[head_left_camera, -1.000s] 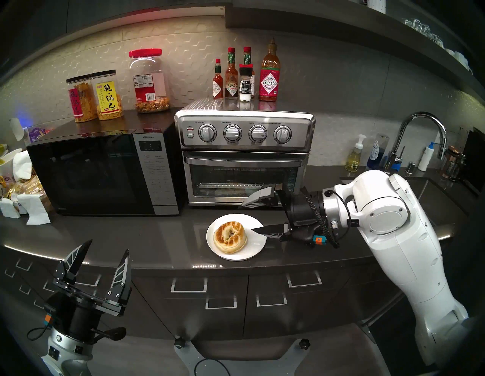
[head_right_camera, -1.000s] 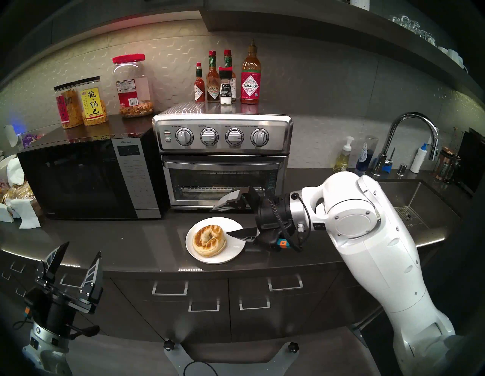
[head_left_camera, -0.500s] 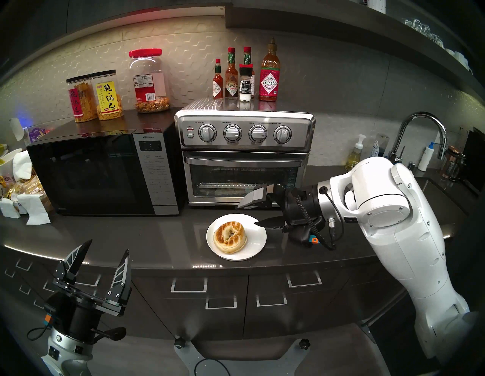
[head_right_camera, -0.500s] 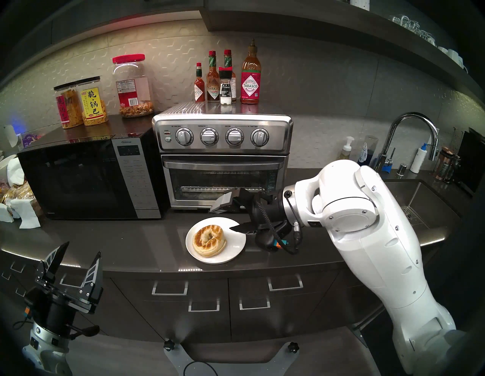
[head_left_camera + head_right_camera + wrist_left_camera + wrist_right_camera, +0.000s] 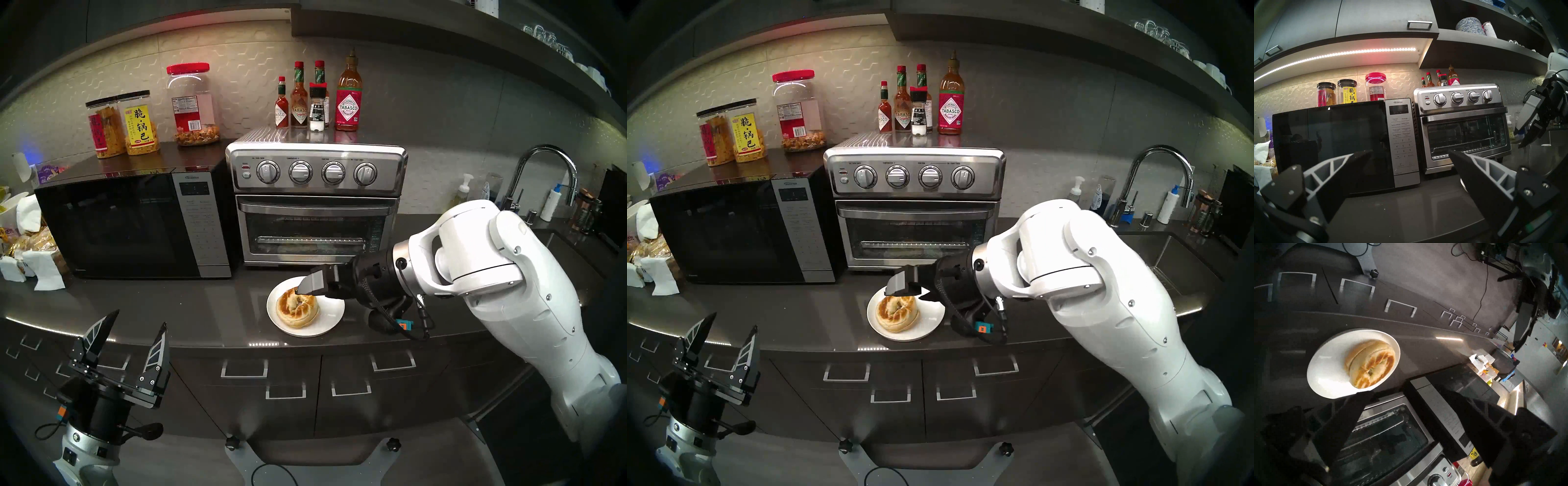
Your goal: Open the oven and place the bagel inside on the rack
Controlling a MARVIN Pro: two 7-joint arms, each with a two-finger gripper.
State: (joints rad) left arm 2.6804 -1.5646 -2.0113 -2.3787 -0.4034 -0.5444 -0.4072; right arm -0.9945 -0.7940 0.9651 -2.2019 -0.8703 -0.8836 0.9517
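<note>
- Dark counter [image 5: 190, 305], tiled wall behind; microwave [image 5: 132, 224] at 9 o'clock of oven [image 5: 315, 203].
- Oven door shut; rack [image 5: 305, 240] dim behind glass, ends hard to make out.
- Bagel [image 5: 297, 310] on plate [image 5: 330, 317] at 6 o'clock of oven: tan, browned patches, far edge hidden by finger.
- Right gripper [image 5: 310, 292] spread wide over bagel, empty.
- Left gripper [image 5: 135, 325] apart, empty, at 8 o'clock.

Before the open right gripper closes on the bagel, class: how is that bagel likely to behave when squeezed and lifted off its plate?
The bagel looks thick and bready, so it will probably give under the fingers rather than slip. A seam around its side in the right wrist view suggests it is sliced; the halves might shift apart. It lies flat on the smooth white plate, so rolling seems unlikely, but a push may slide it.
</note>
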